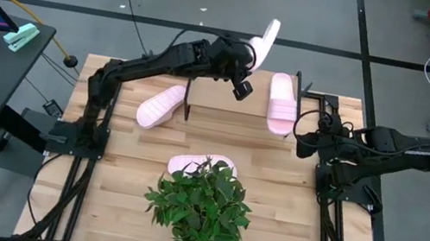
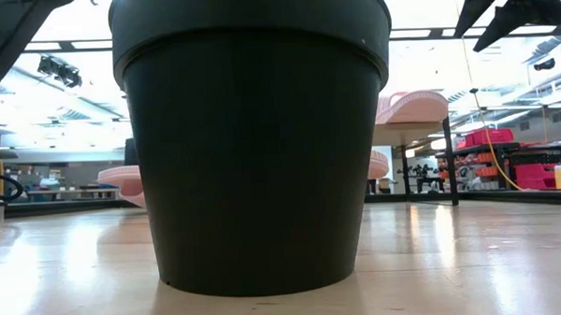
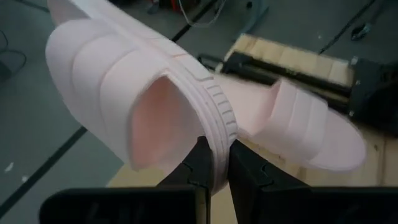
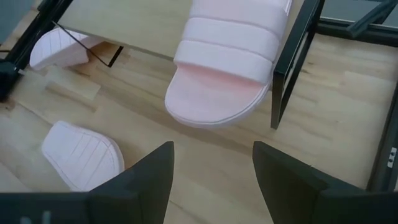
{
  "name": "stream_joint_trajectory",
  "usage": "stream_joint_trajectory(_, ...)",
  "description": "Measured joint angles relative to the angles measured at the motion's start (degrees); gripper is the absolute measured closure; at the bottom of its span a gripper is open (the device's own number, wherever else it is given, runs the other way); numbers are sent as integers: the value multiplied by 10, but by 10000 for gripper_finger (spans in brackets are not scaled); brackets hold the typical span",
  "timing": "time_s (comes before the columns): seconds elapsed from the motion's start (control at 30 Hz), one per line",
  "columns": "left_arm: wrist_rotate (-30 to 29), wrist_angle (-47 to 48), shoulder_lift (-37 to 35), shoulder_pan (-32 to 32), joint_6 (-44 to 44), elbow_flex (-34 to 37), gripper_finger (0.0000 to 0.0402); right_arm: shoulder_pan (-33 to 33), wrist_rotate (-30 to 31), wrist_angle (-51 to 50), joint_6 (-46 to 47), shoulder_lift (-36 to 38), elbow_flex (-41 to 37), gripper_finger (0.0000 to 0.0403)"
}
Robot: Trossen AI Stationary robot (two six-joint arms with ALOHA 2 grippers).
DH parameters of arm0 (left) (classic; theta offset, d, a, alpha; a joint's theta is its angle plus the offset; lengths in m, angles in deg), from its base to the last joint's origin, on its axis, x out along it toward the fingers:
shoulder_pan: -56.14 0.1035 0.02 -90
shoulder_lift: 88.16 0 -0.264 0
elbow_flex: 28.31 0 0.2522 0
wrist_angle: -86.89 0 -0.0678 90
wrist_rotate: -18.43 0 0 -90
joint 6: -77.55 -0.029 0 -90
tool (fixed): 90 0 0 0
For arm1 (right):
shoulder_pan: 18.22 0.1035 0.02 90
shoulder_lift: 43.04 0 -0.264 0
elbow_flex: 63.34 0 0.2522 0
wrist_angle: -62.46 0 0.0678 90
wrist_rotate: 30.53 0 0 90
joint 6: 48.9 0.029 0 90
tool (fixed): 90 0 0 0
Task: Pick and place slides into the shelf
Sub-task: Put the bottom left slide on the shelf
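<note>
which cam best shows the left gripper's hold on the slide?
Left wrist view: the left gripper is shut on the edge of the held slide, its sole rim pinched between the fingers. The high view shows that slide raised beyond the shelf, contact too small. Low and right wrist views miss the grip.

From above you had even, fairly bright light on the desk [image 1: 127, 176], with only soft, short shadows under the plant [image 1: 201, 206] and the arms. At desk height the black pot [image 2: 254, 140] stood backlit and nearly featureless against blown-out ceiling lights, which left a pale sheen on the wood around its base, while the room behind was hazy. In your left wrist view the near slide [image 3: 143, 99] filled the frame and was soft, and the background behind it was blurred too.
</note>
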Motion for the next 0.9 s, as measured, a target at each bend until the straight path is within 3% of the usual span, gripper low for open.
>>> stream_joint_trajectory(0.57, -10, 86, 14, -50, 65, 0, 367, 0, 1, -2, -16, 0, 0, 179)
stream_joint_trajectory(0.9, -55, 124, 14, -89, 87, 0, 368, 0, 0, -2, -33, 0, 0, 179)
